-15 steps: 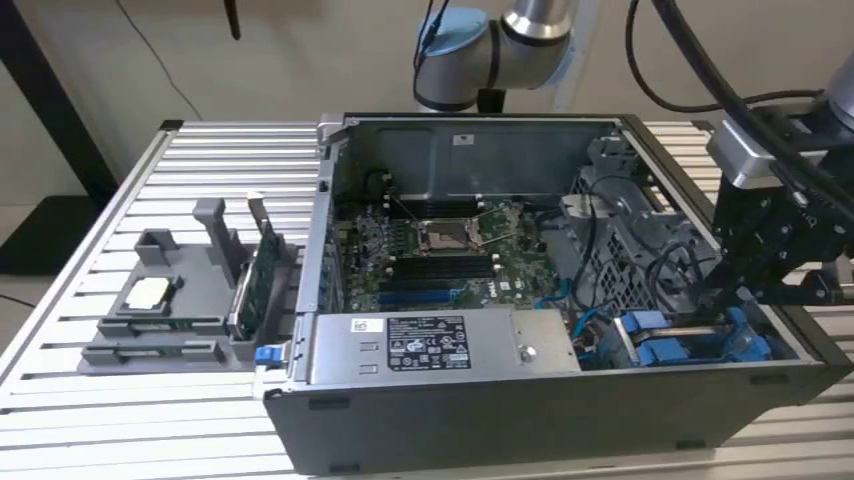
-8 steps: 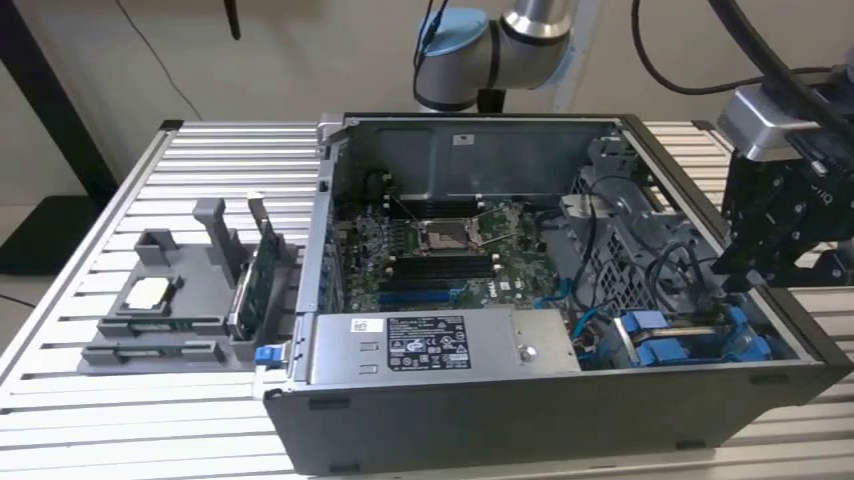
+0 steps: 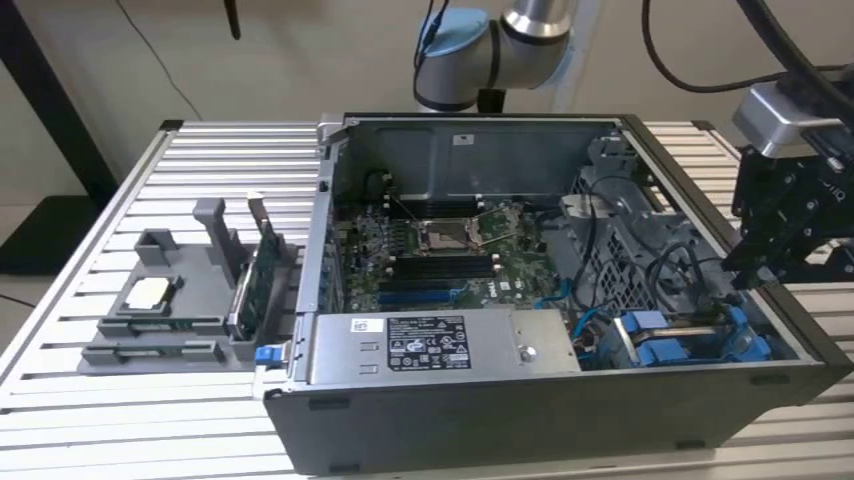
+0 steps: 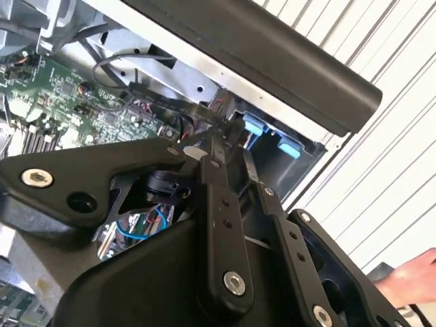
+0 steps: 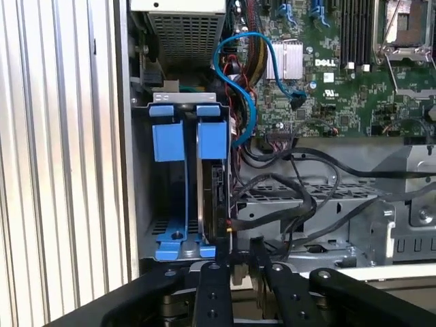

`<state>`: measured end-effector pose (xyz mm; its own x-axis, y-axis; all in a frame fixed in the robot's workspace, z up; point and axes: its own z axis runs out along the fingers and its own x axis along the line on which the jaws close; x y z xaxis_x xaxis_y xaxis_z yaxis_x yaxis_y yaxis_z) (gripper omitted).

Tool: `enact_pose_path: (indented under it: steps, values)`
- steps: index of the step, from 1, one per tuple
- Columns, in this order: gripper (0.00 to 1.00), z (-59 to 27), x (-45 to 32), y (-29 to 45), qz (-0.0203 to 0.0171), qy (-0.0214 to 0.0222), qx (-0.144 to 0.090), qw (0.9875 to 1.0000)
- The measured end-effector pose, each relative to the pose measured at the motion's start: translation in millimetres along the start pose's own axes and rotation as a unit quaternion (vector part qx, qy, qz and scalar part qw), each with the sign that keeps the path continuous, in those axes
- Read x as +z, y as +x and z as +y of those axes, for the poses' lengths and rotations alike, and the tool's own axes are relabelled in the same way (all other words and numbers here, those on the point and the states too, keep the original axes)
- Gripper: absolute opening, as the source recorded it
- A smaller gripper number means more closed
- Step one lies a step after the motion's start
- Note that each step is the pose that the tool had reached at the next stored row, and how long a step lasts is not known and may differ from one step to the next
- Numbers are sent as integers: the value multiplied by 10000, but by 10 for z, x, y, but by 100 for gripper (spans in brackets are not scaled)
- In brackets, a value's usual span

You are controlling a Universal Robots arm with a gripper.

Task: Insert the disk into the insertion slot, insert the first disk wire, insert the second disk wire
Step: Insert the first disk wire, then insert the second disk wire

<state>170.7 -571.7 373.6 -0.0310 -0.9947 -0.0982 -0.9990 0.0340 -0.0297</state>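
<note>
Tool (image 5: 244, 253) of black metal links, grip state unclear, near flat disk (image 5: 218, 201) in blue-railed insertion slot (image 5: 169, 142).

Black, silver-screwed end effector (image 5: 240, 257); grey-and-blue arm (image 3: 497, 60).

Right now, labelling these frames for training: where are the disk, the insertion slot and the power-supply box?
the disk (image 5: 218, 201), first wrist view, on its dark edge.
the insertion slot (image 5: 142, 184), first wrist view, on its grey side wall.
the power-supply box (image 3: 427, 342), exterior view, on its label.
</note>
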Motion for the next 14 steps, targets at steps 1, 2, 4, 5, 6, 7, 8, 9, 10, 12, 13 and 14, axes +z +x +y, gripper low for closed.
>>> enact_pose_path:
  steps: [1, 2, 4, 5, 6, 7, 8, 9, 10, 12, 13, 14]
  values:
    - [27, -13, 0, -4, 1, 0, 0, 10000]
    - [27, -25, 2, -7, 0, 0, 0, 10000]
    - [27, -45, 5, -9, 0, 0, 0, 10000]
    - [27, -53, 9, -9, -1, 0, 0, 10000]
    - [24, -59, 14, -9, -1, 0, 0, 10000]
    - [24, -64, 17, -9, -1, 0, 0, 10000]
    - [24, -69, 22, -8, -2, 0, 0, 10000]
    - [17, -73, 26, -8, -3, 0, 0, 10000]
    - [17, -76, 30, -8, -4, 0, 0, 10000]
    - [17, -80, 34, -8, -4, 0, 1, 10000]
    - [17, -80, 35, -8, -4, 0, 1, 10000]
    - [17, -81, 36, -8, -4, 0, 1, 10000]
